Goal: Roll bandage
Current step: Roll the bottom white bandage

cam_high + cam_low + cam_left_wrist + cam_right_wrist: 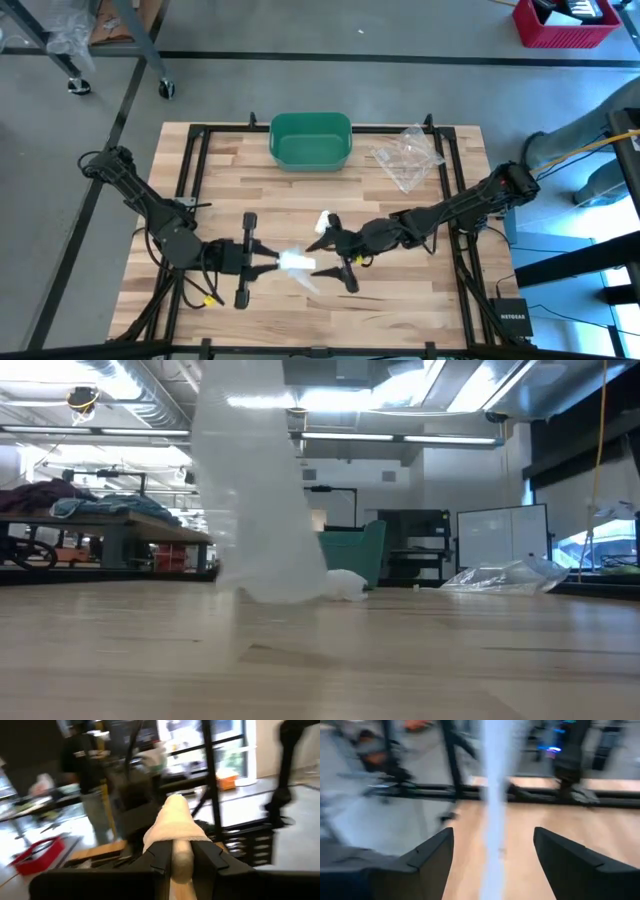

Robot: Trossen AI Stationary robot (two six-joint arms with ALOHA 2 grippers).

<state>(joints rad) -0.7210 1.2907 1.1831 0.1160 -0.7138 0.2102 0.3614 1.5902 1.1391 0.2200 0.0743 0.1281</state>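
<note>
The bandage is a white roll point(296, 263) held above the table's near middle in my left gripper point(276, 262), which is shut on it. In the left wrist view the white wrap point(174, 820) sits on a tan core. A loose strip point(262, 490) hangs from the roll down to the table. My right gripper point(328, 260) is open, level, facing the left one. Its two fingers stand on either side of the hanging strip point(495, 795), apart from it. A small white lump point(323, 218) lies on the wood; whether it joins the strip I cannot tell. My left gripper pinches the roll's near end, the tan core point(182, 865), between its two fingers point(159, 857). The fingers lie level and point toward the table's right. The roll sticks out beyond them, lifted clear, and its loose strip hangs slack to the table top.
A green bin point(310, 140) stands at the far middle, with a crumpled clear plastic bag point(408, 158) to its right. Black frame rails point(452, 190) run along the table's sides. A person point(87, 765) stands in the room beyond the table.
</note>
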